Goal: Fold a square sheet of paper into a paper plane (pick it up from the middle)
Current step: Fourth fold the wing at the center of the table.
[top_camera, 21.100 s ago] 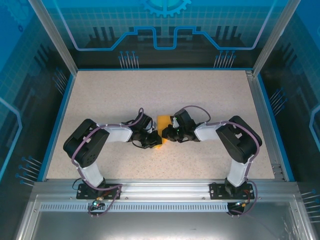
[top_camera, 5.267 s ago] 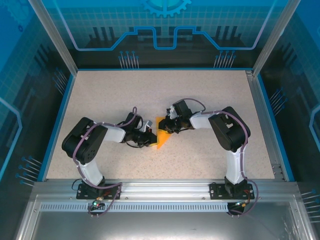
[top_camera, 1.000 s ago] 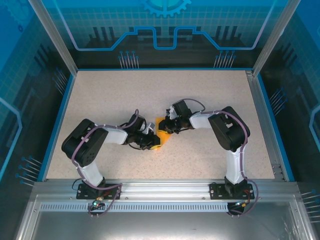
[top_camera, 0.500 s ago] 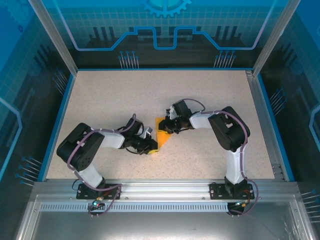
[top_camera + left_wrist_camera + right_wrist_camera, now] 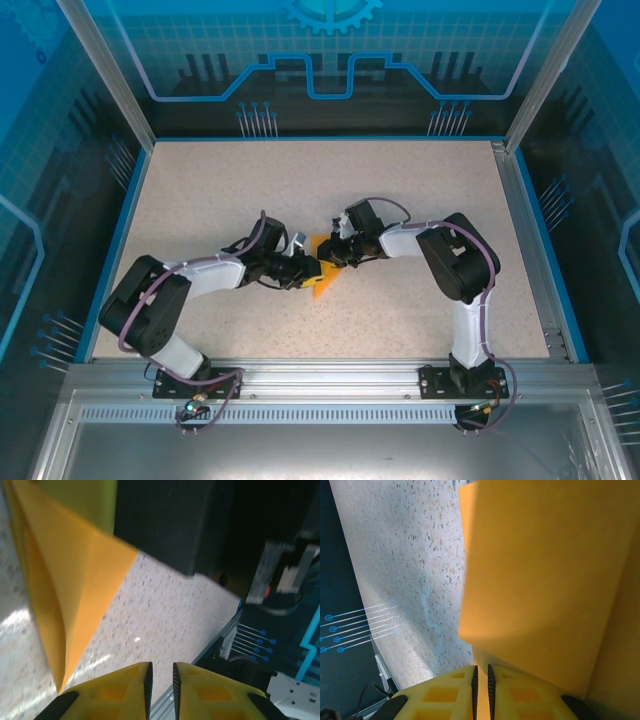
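1. Folded orange-yellow paper sheet (image 5: 325, 273) resting mid-table on the speckled beige tabletop (image 5: 250, 190), between the two grippers.
2. Left gripper (image 5: 160, 677) beside the paper's left edge, yellow fingers (image 5: 122, 692) nearly pressed together, a thin slit between, nothing seen inside; paper apart, ahead and to the left in the wrist view.
3. Right gripper (image 5: 481, 672) at the paper's right edge, jaws almost together, paper lying directly ahead; pinching or not — cannot tell.

Paper plane (image 5: 322, 276) mid-table (image 5: 420, 190), between left claw (image 5: 305, 268) and right claw (image 5: 335, 254).
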Robot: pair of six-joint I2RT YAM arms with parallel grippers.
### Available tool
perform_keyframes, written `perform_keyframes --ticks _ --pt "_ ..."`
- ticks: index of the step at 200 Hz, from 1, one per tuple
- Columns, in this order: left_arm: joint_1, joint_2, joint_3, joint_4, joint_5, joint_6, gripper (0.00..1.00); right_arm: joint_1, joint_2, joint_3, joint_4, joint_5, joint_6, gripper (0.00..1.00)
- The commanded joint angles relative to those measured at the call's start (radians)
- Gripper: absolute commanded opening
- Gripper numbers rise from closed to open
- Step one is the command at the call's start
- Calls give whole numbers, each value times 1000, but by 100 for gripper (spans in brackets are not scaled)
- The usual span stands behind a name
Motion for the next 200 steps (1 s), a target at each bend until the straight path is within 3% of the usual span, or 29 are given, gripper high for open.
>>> perform_keyframes --ticks 1,24,48,100,164,200 --pt "5 86 15 67 -12 -57 24 -14 81 -52 -119 118 -16 17" --pt "5 152 26 83 -18 -65 24 -13 82 -51 -119 116 -16 17" --pt "5 196 14 -18 -73 -61 20 -13 79 -53 -119 115 -16 17" --pt "1 215 -100 -62 -119 -55 14 -14 71 -16 -125 93 -15 17" --pt "-3 228 -92 -118 -137 -1 6 -30 -20 69 -160 73 -60 18" --pt "-3 241 -85 -125 -147 2 2 -24 -90 65 -153 49 -114 9"
